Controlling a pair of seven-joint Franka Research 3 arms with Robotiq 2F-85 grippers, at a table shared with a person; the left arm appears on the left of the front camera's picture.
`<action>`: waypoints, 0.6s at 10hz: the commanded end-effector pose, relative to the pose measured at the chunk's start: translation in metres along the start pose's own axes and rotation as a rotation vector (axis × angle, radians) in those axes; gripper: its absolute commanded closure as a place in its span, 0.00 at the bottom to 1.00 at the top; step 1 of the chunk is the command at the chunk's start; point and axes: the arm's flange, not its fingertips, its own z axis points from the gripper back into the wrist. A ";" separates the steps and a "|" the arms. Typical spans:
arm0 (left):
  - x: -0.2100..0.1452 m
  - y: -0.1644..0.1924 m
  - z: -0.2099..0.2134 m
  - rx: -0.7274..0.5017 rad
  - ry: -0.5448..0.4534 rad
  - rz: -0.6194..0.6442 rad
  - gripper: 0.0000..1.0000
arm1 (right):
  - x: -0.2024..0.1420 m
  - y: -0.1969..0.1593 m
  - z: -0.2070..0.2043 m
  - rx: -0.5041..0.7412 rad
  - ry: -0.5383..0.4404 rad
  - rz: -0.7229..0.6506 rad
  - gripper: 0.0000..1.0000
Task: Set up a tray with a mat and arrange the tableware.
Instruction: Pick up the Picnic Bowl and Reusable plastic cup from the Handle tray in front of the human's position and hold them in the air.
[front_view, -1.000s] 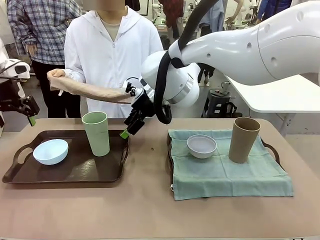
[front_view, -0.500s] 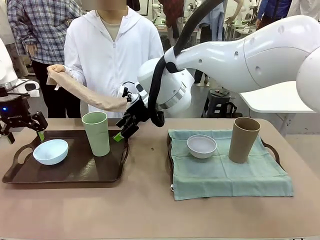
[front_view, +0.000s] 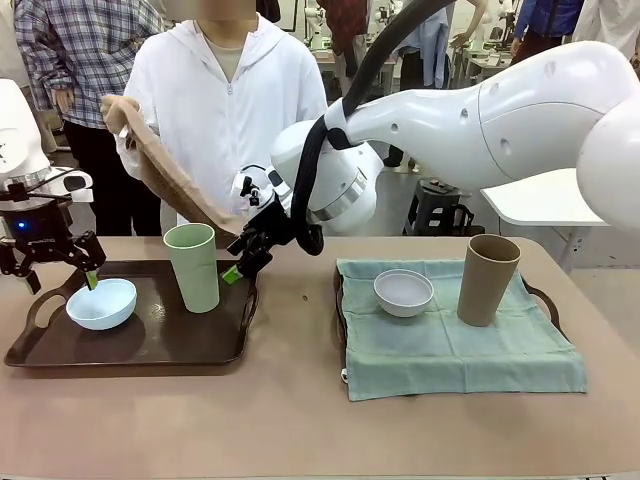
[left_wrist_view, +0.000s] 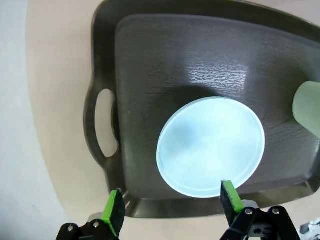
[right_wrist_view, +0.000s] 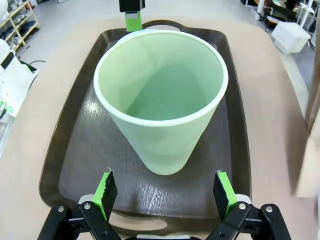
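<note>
Two white robot arms reached over a tan table (front_view: 300, 430), with a person in a white jacket (front_view: 225, 110) at its far edge. We saw the left gripper (front_view: 57, 278) hanging wide open and empty above the small round pale blue bowl (front_view: 100, 303), which sat near the left edge of a bare dark brown tray (front_view: 150, 350). The right gripper (front_view: 243, 262), also wide open and empty, hovered at that tray's far right corner, just beside the tall light green tumbler (front_view: 192, 267) standing by the far edge. On a second tray (front_view: 541, 298) a pale green cloth mat (front_view: 460, 355) carried a small greyish white bowl (front_view: 403, 292) and a tall tan brown tumbler (front_view: 487, 280). The person held up a tan cloth (front_view: 165, 180), its lower end near the right gripper.
</note>
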 end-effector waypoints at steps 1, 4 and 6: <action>-0.002 -0.002 -0.003 0.001 0.015 -0.034 0.00 | 0.003 -0.008 -0.017 -0.014 -0.025 -0.010 0.00; -0.003 -0.002 -0.008 0.006 0.029 -0.044 0.00 | 0.010 -0.013 -0.033 -0.008 -0.011 -0.002 0.00; -0.001 -0.001 -0.017 0.011 0.037 -0.043 0.00 | 0.012 -0.016 -0.037 -0.001 -0.011 -0.002 0.00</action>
